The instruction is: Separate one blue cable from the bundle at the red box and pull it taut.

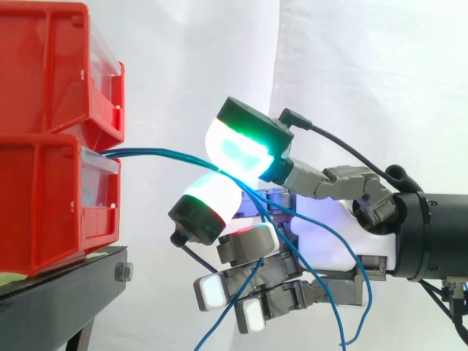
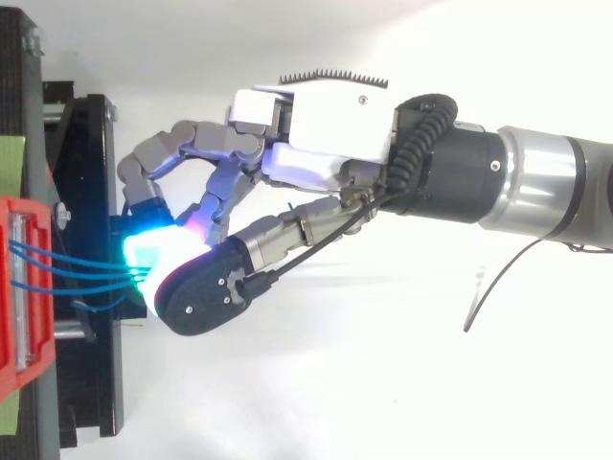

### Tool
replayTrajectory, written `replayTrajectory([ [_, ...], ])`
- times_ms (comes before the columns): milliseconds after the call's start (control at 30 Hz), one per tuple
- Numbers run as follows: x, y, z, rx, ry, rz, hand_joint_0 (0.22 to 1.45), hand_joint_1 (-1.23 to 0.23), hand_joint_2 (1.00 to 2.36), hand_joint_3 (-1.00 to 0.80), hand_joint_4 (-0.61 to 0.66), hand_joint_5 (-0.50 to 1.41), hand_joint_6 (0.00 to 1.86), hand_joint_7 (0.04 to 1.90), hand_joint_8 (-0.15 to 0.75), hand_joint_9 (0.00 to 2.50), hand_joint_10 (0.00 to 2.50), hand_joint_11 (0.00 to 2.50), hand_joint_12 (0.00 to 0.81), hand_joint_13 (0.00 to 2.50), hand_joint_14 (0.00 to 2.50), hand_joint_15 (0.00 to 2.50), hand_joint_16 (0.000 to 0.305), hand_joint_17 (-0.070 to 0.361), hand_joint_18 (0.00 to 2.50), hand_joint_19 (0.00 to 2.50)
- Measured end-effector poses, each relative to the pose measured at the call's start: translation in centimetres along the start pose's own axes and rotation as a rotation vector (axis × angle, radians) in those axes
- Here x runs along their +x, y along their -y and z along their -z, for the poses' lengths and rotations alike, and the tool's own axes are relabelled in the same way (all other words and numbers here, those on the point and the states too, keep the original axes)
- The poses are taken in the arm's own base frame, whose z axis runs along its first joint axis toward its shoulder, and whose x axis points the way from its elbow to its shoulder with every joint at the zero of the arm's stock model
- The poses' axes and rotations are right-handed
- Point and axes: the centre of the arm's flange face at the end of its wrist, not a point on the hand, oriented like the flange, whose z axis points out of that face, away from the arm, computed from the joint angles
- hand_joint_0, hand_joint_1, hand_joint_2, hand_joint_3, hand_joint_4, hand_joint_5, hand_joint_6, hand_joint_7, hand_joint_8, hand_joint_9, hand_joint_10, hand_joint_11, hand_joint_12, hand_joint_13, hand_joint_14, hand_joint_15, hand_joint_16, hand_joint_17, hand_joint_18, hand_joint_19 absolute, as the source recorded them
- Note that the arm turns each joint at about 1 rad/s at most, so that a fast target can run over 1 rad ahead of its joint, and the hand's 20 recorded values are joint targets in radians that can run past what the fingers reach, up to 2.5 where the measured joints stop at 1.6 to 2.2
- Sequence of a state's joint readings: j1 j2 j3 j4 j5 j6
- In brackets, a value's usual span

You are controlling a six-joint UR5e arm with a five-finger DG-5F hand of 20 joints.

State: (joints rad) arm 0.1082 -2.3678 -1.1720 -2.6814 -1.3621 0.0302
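Plainly, the hand [image 1: 333, 230] is closed in a pinch. Two of its thick fingertips [image 1: 238, 146] meet face to face, the upper one glowing green and cyan, the one under it white with a green rim. The blue cables [image 1: 161, 153] are caught between them. How many strands sit in the pinch cannot be told, as several converge just ahead of the pads.

Ahead of the pinching fingers the strands run in nearly straight lines, with a slight bend, to the front of the lower red bin [image 1: 44, 205]. They come out there just beneath the upper red bin [image 1: 44, 66]. Behind the pinch the cables fall slack. They loop down across the remaining fingers, which curl loosely below with white pads and one reddish pad, and pass out at the bottom edge.

Both bins lie well ahead of the fingertips, apart from them, stacked on the black stand [image 1: 58, 292] before the white curtain [image 1: 365, 73].

From above, the strands fan out from the bin's front and gather into the cyan glow at the fingertips, with the palm [image 2: 326, 125] behind them.
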Motion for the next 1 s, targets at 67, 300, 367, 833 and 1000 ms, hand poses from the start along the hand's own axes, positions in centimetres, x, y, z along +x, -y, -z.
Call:
replayTrajectory([
  [67, -0.03, -0.02, 0.00, 0.000, 0.001, -0.007, 0.76, -0.98, 1.00, -0.50, -0.05, -0.16, 0.92, 1.37, 0.311, 1.19, 0.03, 1.37, 0.388, 0.96, 0.03, 0.67, 0.048, 0.108, 0.89, 0.76],
  [300, -0.05, 0.01, 0.00, 0.000, 0.001, -0.034, 0.70, -1.03, 1.00, -0.50, -0.02, -0.16, 0.91, 1.36, 0.310, 1.19, 0.03, 1.37, 0.387, 0.96, 0.03, 0.68, 0.048, 0.107, 0.88, 0.76],
  [367, -0.05, 0.00, 0.00, 0.000, 0.001, -0.043, 0.68, -1.04, 1.00, -0.50, -0.01, -0.16, 0.91, 1.36, 0.306, 1.19, 0.03, 1.37, 0.387, 0.96, 0.03, 0.68, 0.048, 0.107, 0.88, 0.76],
  [833, -0.06, 0.10, 0.03, 0.001, 0.002, -0.066, 0.55, -0.70, 1.00, -0.50, 0.03, -0.15, 0.86, 1.26, 0.332, 1.19, 0.03, 1.33, 0.411, 0.98, 0.03, 0.68, 0.051, 0.116, 0.90, 0.83],
  [1000, -0.05, 0.13, 0.05, 0.001, 0.002, -0.066, 0.52, -0.63, 1.00, -0.50, 0.05, -0.15, 0.83, 1.21, 0.340, 1.18, 0.03, 1.29, 0.425, 0.98, 0.03, 0.68, 0.054, 0.120, 0.90, 0.83],
])
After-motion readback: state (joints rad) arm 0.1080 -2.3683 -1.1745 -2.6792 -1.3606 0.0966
